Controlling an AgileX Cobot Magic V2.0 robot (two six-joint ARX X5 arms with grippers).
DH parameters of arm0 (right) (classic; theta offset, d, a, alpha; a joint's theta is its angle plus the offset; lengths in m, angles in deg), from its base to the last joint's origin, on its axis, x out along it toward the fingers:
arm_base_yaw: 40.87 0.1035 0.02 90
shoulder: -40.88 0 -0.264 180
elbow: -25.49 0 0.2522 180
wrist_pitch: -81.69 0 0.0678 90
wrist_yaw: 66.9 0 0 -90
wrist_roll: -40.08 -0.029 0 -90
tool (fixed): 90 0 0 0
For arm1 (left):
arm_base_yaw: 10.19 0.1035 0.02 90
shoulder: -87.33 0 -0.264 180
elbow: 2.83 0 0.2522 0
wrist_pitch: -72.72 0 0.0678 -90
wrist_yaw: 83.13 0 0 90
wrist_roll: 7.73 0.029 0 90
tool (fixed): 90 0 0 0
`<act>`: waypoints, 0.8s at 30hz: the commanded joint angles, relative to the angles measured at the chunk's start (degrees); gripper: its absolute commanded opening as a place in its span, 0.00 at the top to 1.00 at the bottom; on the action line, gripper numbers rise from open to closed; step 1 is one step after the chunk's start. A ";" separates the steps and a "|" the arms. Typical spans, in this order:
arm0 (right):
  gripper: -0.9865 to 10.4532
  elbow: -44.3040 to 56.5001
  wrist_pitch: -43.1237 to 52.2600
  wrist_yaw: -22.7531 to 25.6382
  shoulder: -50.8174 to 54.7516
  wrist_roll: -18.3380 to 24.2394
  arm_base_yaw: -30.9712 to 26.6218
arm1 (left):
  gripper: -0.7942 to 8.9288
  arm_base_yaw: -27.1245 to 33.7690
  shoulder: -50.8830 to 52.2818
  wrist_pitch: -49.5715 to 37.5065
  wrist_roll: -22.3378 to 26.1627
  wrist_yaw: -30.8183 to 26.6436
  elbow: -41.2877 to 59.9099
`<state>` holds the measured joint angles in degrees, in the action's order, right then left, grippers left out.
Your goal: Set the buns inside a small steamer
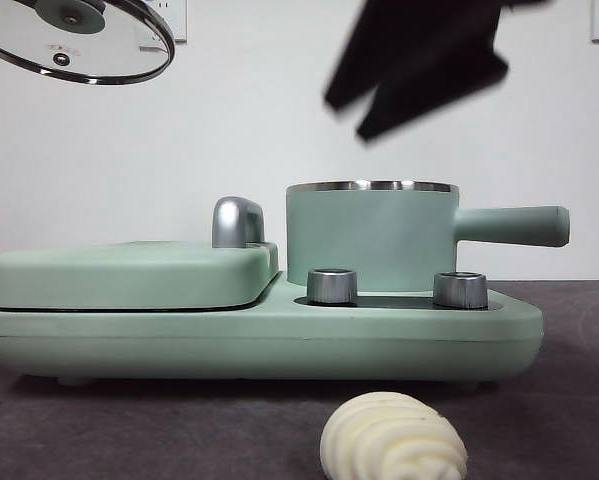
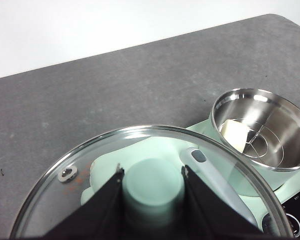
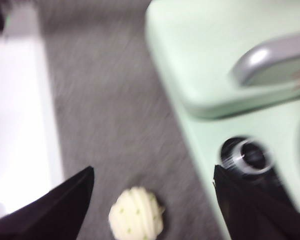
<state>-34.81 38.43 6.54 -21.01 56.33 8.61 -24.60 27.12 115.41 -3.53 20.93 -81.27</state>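
The small steamer [image 1: 369,240] stands lidless on the right of the green appliance. In the left wrist view its steel bowl [image 2: 285,150] holds a smooth cream bun [image 2: 234,134]. My left gripper [image 2: 153,172] is shut on the green knob of the glass lid [image 1: 79,45], which hangs tilted high at the left, away from the pot. A ribbed bun [image 1: 394,438] lies on the dark table in front of the appliance. My right gripper [image 3: 153,172] is open above that ribbed bun [image 3: 136,212], empty, and shows blurred as a dark shape [image 1: 349,118] over the pot.
A flat mint green grill section [image 1: 129,275] with a chrome handle [image 1: 237,222] fills the appliance's left half. Two steel knobs [image 1: 332,285] [image 1: 460,289] sit on its front. The pot's straight handle [image 1: 514,225] sticks out to the right.
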 commanded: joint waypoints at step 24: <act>0.58 12.41 12.02 10.69 -15.06 -6.88 8.70 | 0.91 -0.07 -0.11 -1.66 -0.83 0.31 -0.98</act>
<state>-22.07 50.21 17.16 -35.10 50.27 16.52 -24.60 27.12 115.41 -4.16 20.93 -81.27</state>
